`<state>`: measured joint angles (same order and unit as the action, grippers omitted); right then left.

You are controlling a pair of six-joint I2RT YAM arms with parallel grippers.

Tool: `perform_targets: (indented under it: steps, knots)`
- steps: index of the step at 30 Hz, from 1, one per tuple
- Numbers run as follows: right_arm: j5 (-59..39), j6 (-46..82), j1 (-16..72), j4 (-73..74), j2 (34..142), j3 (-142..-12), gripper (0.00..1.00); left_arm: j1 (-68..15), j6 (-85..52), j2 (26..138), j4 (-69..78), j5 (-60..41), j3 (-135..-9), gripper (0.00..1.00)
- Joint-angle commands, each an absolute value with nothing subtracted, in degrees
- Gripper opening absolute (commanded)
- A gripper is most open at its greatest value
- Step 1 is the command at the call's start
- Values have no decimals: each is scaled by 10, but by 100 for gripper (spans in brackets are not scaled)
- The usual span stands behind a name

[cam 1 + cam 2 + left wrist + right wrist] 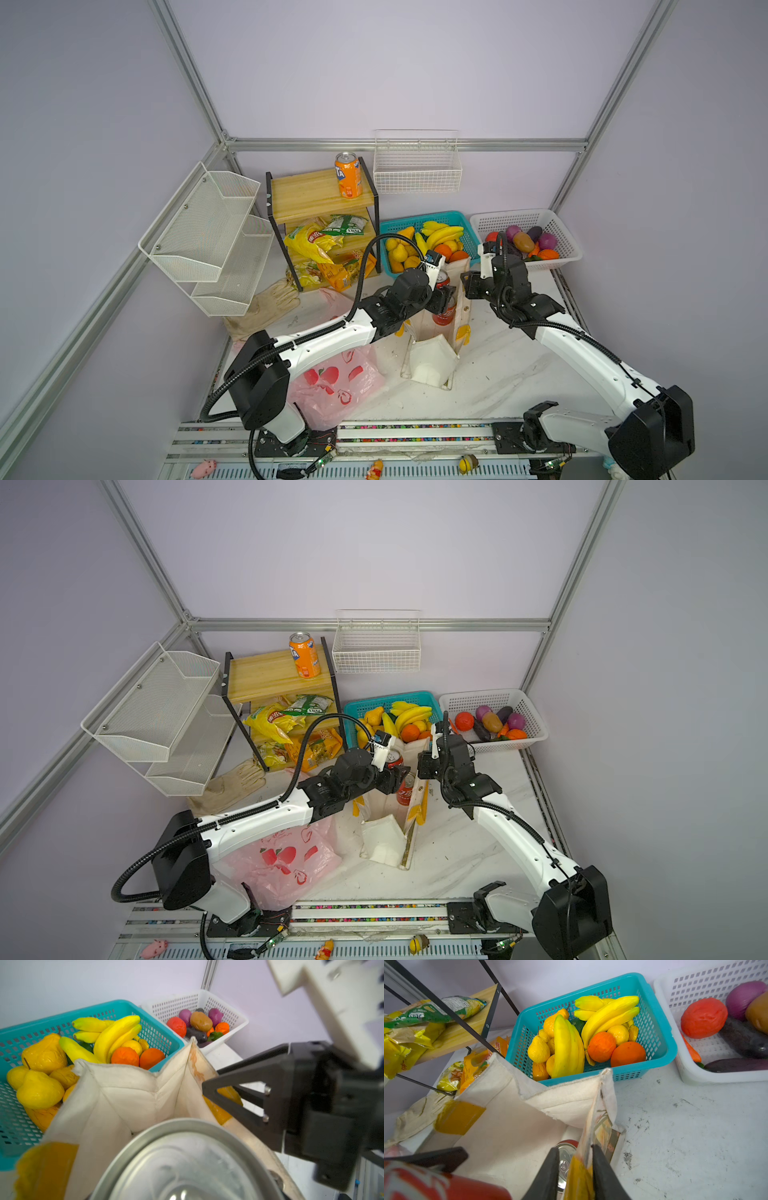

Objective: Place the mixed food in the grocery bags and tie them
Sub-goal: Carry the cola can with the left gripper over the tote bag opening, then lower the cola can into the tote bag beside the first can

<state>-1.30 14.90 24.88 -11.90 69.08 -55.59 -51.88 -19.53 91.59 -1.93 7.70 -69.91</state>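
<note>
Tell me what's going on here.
The left gripper holds a red can over the mouth of the white bag. The right gripper pinches the bag's side wall at its yellow handle, which holds the mouth open. A second can already stands inside. The fruit sits in its blue basket, and the pink bag lies crumpled nearby.

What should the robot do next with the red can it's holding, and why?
Probably lower the red cola can a little into the white canvas tote with yellow handles. The left gripper holds it over the open mouth, the right gripper pinches the tote's side, and a second red cola can already sits inside.
</note>
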Motion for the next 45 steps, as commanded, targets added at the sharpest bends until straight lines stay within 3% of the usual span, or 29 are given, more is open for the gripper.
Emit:
perform_targets:
  steps: [1,6,45]
  knots:
    - [-23,161,247,-90,684,-542,25,-535,-209,911,22,111,-732,51]
    - [-22,165,248,-82,675,-537,20,-546,-213,936,10,118,-740,51]
    - [-11,154,247,-87,677,-553,13,-533,-221,1034,-15,96,-737,52]
